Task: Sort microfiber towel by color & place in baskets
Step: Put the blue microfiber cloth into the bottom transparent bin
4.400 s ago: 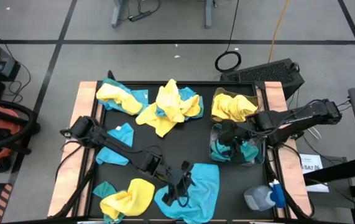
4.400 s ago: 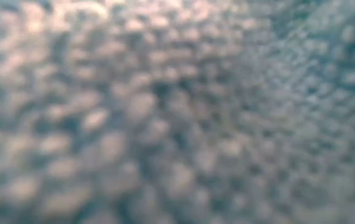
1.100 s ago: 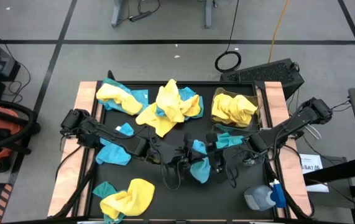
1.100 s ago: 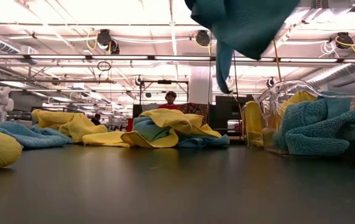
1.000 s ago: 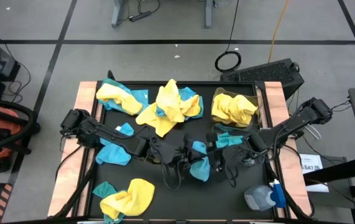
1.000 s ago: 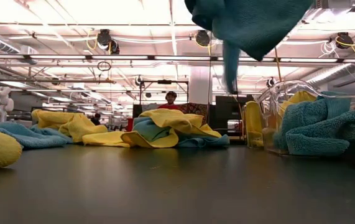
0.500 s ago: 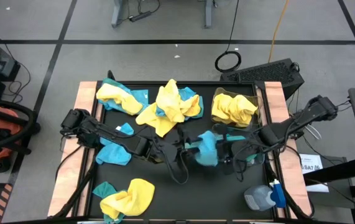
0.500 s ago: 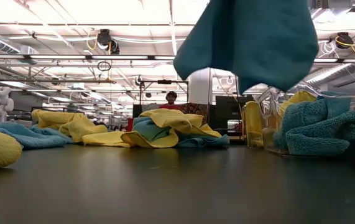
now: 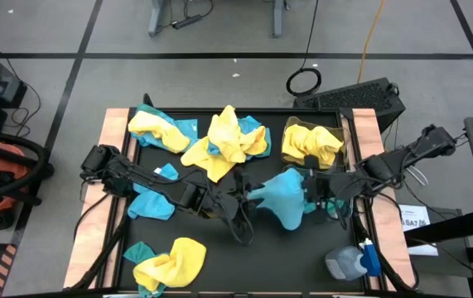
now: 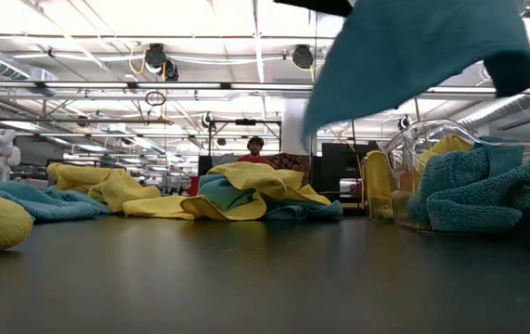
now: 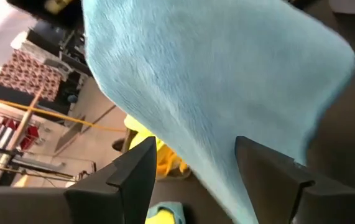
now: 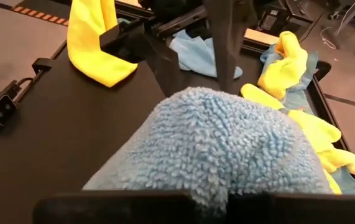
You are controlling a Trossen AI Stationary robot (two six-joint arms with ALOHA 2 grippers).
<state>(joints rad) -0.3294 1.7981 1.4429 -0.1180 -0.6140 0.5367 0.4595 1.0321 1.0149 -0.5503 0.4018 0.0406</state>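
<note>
A teal microfiber towel (image 9: pixel 282 199) hangs in the air over the middle of the table, with my right gripper (image 9: pixel 309 192) shut on it. My left gripper (image 9: pixel 240 203) stands open at the towel's left corner; in its wrist view the towel (image 11: pixel 227 81) hangs just beyond the spread fingers (image 11: pixel 133 177), and I cannot tell whether they touch it. Two clear baskets stand at the right. The far one (image 9: pixel 340 132) holds yellow towels. The near one (image 10: pixel 408 153) holds teal towels (image 10: pixel 473 190) and is mostly under my right arm. My right gripper holds the teal towel by its right-hand end (image 9: pixel 301 192), coming level from the table's right side. The fingers show at the bottom of the wrist view. The towel is lifted clear of the table (image 10: pixel 413 56) and hangs spread toward the left.
Mixed yellow and teal towels are heaped at the far side (image 9: pixel 224 141) and far left (image 9: pixel 160 128). More lie at the left (image 9: pixel 149 203) and near left (image 9: pixel 170 261). A blue-capped bottle (image 9: pixel 352 263) sits at the near right, a bulky black box beyond the table. A person (image 10: pixel 255 144) stands far behind.
My left gripper has opened and let go of the teal towel. My right gripper has drawn the towel toward the table's right edge and the baskets. The towel, bunched between both grippers before, now hangs spread out from the right gripper alone.
</note>
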